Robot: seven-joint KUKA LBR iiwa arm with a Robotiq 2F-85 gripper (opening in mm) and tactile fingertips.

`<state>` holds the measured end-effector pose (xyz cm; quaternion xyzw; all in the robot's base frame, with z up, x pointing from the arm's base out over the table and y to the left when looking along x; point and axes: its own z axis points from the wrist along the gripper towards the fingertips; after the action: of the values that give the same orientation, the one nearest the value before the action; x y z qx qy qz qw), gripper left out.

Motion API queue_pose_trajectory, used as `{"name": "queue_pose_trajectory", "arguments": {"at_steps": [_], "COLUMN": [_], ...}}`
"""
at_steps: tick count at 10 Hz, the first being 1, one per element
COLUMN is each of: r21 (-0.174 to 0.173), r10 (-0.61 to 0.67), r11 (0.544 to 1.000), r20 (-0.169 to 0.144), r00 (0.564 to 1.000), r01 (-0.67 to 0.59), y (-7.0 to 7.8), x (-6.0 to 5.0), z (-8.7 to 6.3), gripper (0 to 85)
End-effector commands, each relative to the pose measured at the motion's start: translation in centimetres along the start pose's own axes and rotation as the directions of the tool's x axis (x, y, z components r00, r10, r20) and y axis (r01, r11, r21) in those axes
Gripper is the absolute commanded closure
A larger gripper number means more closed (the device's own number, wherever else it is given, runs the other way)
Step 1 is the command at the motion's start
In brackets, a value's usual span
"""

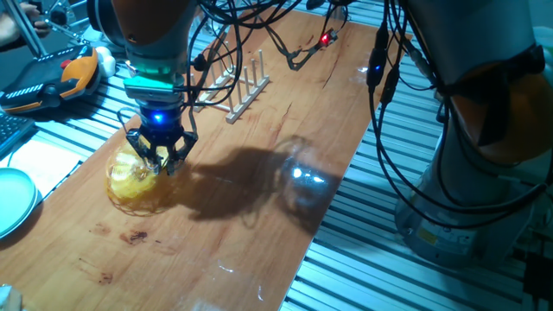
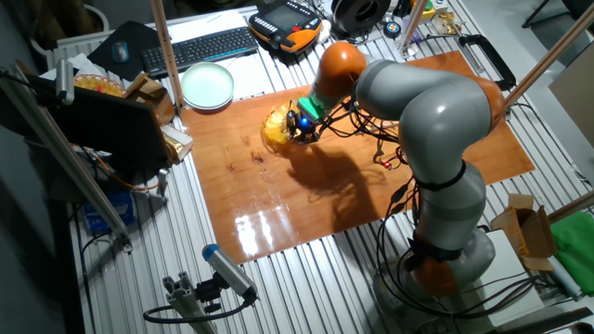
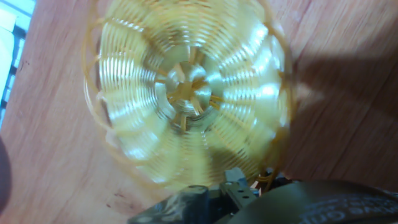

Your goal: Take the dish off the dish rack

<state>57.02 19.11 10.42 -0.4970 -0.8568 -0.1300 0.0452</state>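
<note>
Wood tabletop (image 1: 259, 181) | hand (image 1: 158, 157) pointing down, opening at dish (image 1: 130, 180) rim

Glossy woven wicker dish (image 3: 186, 93), shiny wooden table (image 1: 259, 216), pale wood dish rack (image 1: 242, 82)

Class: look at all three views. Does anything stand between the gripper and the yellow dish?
Nothing visible does. The gripper is right over the dish at its rim, and the hand view shows only the dish on the bare table. The rack stands apart, behind.
</note>
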Motion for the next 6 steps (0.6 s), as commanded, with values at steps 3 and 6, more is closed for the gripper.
{"name": "queue_pose_trajectory", "arguments": {"at_steps": [3, 6], "r21": [0.004, 0.001], "r10": [-0.012, -0.011], "r11": [1.0, 1.0], "r20": [0.015, 0.02], "r00": [1.0, 1.0], "r01": [0.012, 0.011], "y": [-0.17, -0.57], "x": [-0.12, -0.47], "z": [0.42, 0.76], "gripper": [61.3, 60.3]}}
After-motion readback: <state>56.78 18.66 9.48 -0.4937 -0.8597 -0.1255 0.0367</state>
